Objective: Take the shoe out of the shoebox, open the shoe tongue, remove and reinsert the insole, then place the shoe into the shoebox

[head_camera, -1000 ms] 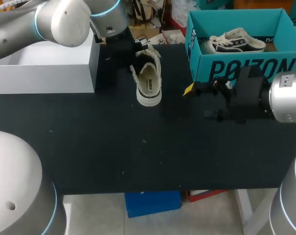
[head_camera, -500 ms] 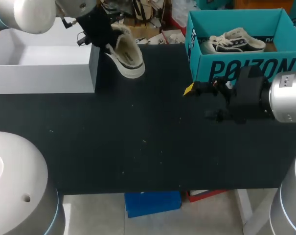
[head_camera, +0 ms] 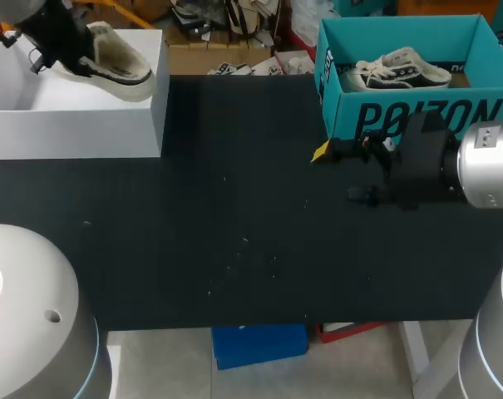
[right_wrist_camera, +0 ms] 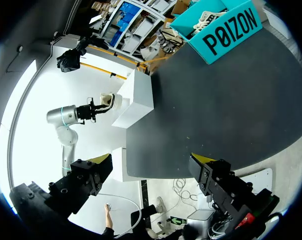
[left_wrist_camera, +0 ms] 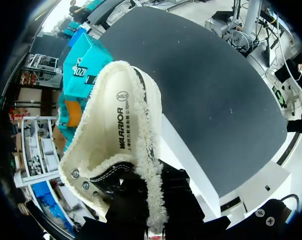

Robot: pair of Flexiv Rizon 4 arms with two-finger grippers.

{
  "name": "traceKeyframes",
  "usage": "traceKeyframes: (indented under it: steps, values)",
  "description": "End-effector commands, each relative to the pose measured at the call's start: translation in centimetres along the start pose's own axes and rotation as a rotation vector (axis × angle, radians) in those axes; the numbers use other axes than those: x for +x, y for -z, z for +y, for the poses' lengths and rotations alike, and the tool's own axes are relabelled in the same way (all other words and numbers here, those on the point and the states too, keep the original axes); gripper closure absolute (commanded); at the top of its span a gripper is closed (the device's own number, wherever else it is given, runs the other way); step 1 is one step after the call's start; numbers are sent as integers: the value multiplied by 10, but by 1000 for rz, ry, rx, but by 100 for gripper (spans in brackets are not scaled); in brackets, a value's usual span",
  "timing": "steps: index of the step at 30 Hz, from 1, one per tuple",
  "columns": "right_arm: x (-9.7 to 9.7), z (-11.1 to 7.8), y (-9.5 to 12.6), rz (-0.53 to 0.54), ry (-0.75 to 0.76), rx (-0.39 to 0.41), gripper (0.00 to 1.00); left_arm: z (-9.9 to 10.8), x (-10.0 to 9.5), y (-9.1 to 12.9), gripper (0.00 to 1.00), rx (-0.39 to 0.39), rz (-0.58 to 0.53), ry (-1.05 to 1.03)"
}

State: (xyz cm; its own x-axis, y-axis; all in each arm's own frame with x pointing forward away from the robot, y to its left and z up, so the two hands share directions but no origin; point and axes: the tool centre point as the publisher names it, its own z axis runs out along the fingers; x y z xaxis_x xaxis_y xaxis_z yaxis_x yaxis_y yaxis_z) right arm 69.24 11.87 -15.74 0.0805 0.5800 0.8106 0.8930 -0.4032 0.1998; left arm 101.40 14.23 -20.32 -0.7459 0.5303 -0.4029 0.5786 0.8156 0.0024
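**Fleece-lined shoe pinched in the left gripper over the white box**

Shoe first: a low black-and-cream fleece-lined shoe hangs in the left gripper, whose black fingers are clamped on the collar at the eyelet end. The heel points away from the gripper, out toward the near wall of the open white cardboard box. The shoe is tilted on its side above the box opening. I cannot tell whether the sole touches the rim.

The left wrist view looks straight into the shoe. It shows a cream printed insole lying flat inside, shaggy fleece all around the opening, and a strip of black upper with metal eyelets just by the gripper. The yellow tips are hidden behind the shoe there. Under the shoe runs the white box's wall, with the black table ahead of it.

The right gripper hangs high over the table with its yellow-tipped fingers spread wide and nothing between them. In the head view it sits just in front of the teal cardboard box, which holds a second black-and-white laced sneaker. Its wrist view alone takes in the whole table: the teal box beside it, the white box far ahead, and the left arm holding the shoe over that box.
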Motion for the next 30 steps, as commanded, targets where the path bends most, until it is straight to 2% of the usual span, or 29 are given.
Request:
traceKeyframes:
  steps: [1,6,29,30]
  values:
    - [0,-1,0,-1,0,-1,0,32,33,1,100,1,-37,36]
    - [0,-1,0,-1,0,-1,0,61,50,-9,100,-18,-30,97]
    - [0,-1,0,-1,0,-1,0,62,51,-9,100,-21,-29,102]
    - [0,-1,0,-1,0,-1,0,65,51,-14,100,-47,-16,107]
